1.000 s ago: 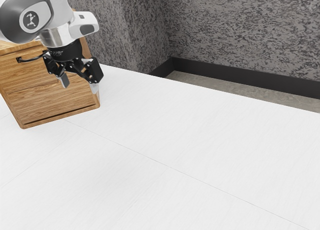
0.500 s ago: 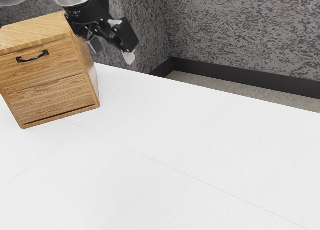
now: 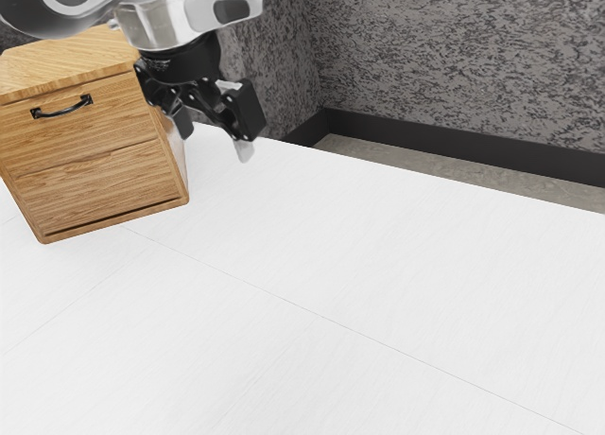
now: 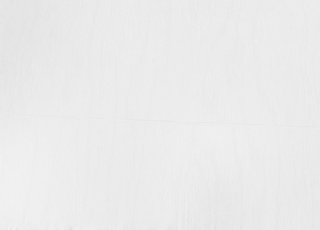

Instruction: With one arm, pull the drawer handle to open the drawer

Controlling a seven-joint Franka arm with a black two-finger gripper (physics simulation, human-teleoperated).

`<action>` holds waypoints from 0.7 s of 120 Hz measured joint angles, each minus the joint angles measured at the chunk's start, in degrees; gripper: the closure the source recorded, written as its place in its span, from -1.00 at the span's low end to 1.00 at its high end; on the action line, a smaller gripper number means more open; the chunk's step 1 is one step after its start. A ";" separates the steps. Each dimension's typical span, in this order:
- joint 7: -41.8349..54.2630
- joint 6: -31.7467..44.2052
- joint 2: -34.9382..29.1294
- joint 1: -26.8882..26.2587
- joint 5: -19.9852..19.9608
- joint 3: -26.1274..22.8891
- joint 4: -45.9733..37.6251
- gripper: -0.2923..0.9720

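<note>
A wooden cabinet [image 3: 95,161] with two drawer fronts stands at the exterior view's left on the white table [image 3: 359,293]. The upper drawer [image 3: 80,123] carries a black handle [image 3: 61,106] and sits flush with the cabinet front. My gripper [image 3: 210,137] hangs open beside the cabinet's right corner, to the right of the handle and apart from it, with nothing between its fingers. One fingertip [image 3: 244,151] points down over the table. The wrist view looks down on the bare white table [image 4: 160,65] with a thin seam [image 4: 160,121] across it.
A speckled grey wall [image 3: 454,57] with a dark baseboard [image 3: 473,147] runs behind the table. A strip of grey floor [image 3: 454,170] lies past the table's far edge. The white tabletop stretches wide toward the exterior view's right and front.
My hand left the drawer front near the handle, rose up and to the right past the cabinet's top corner, then came down a little beside that corner. The drawer has not moved.
</note>
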 joint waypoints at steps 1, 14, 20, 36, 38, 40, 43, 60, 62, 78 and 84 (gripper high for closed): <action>-0.01 -0.01 0.00 0.03 -0.04 -0.02 -0.03 -0.54; -0.27 -0.53 0.52 -0.51 -5.72 -0.05 -5.35 -0.54; -0.55 -1.12 0.58 -1.37 -9.32 0.55 -7.59 -0.54; 0.42 -2.06 0.77 0.79 -13.27 0.29 -11.37 -0.54; 0.63 -1.88 0.48 0.62 -13.15 0.22 -12.33 -0.54; 0.82 -1.68 -0.25 0.01 -13.04 0.16 -13.81 -0.54; 0.96 -1.37 -2.71 -1.73 -12.97 0.11 -17.66 -0.54; 1.18 2.98 -22.32 8.85 -6.44 -12.80 -35.85 -0.54; 1.21 3.53 -24.87 12.50 -5.48 -16.63 -37.96 -0.54; 4.40 6.61 -40.03 45.10 -1.56 -50.52 -49.71 -0.54; 6.29 7.18 -42.67 48.02 -0.84 -53.39 -52.27 -0.54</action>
